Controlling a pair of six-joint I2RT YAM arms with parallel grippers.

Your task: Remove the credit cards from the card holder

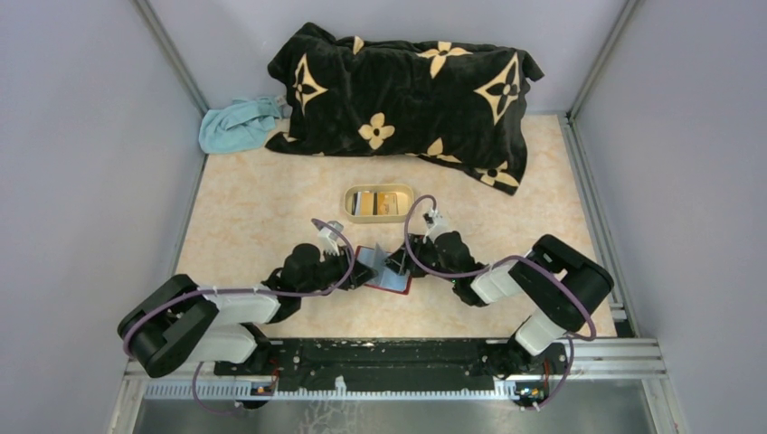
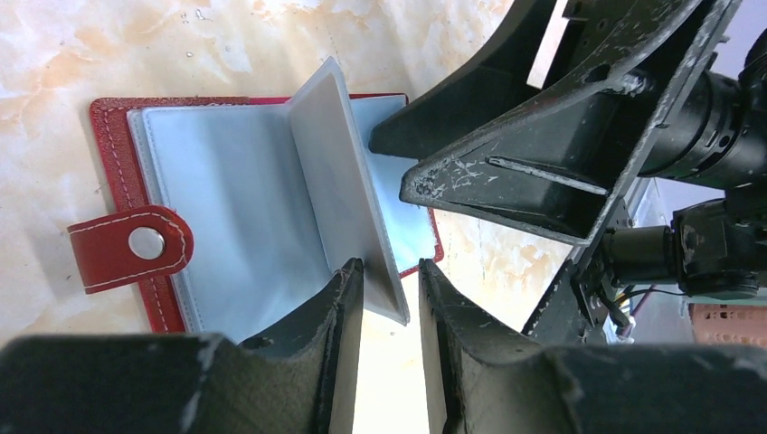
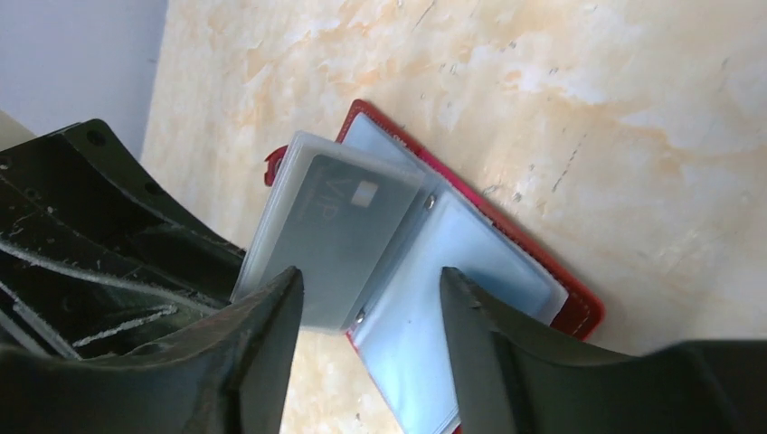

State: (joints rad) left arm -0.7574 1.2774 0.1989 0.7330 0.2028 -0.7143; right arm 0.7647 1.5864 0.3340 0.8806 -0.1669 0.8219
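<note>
The dark red card holder (image 1: 394, 281) lies open on the table between both grippers. In the left wrist view its pale blue-grey sleeves (image 2: 235, 208) face up, the red tab (image 2: 127, 246) at the left, and one sleeve page (image 2: 339, 181) stands upright. My left gripper (image 2: 389, 294) is partly closed, with that page's near corner between its fingertips. My right gripper (image 3: 366, 289) is open beside the raised page, which holds a grey credit card (image 3: 335, 226) marked VIP. Other credit cards (image 1: 384, 202) lie in the beige tray.
The beige oval tray (image 1: 345, 203) stands just behind the card holder. A black blanket with beige flowers (image 1: 407, 90) covers the back of the table, and a teal cloth (image 1: 237, 125) lies at the back left. Grey walls close in both sides.
</note>
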